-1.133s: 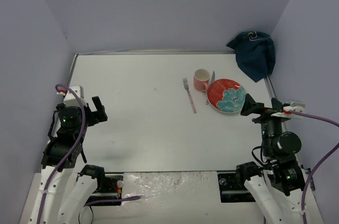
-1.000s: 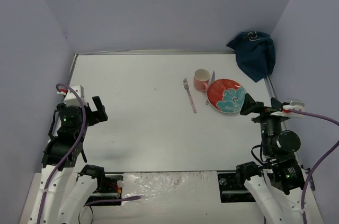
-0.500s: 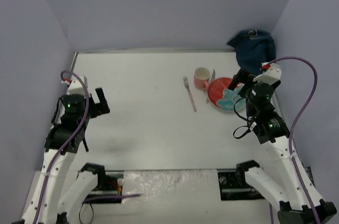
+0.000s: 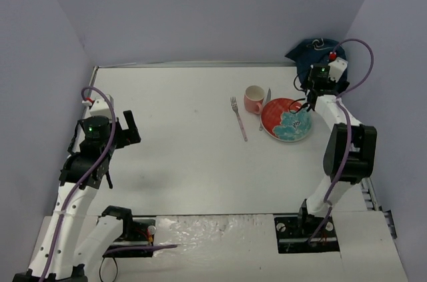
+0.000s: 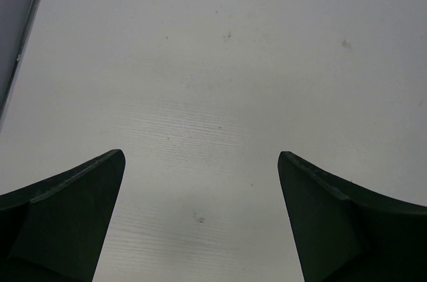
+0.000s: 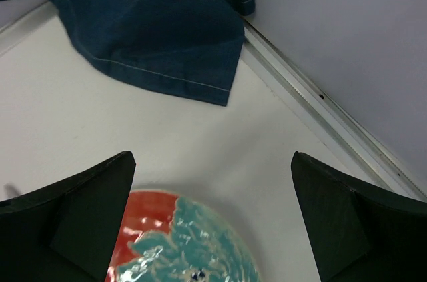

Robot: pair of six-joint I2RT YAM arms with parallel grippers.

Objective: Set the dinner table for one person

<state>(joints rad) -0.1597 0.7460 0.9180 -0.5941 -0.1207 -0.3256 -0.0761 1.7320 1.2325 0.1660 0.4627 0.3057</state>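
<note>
Dinner table: large white rectangle, thin metal edge, faint specks.

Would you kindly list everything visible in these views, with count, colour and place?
dinner table: one, white, fills most of the scene
plate: one, red with a teal pattern, right part of the table
mug: one, pink, just left of the plate's far side
knife: one, silver, between mug and plate
fork: one, silver, left of the knife
cloth: one, dark blue, bunched in the far right corner
left fingers: two, black, open over bare table at the left
right fingers: two, black, open above the plate's far side
</note>
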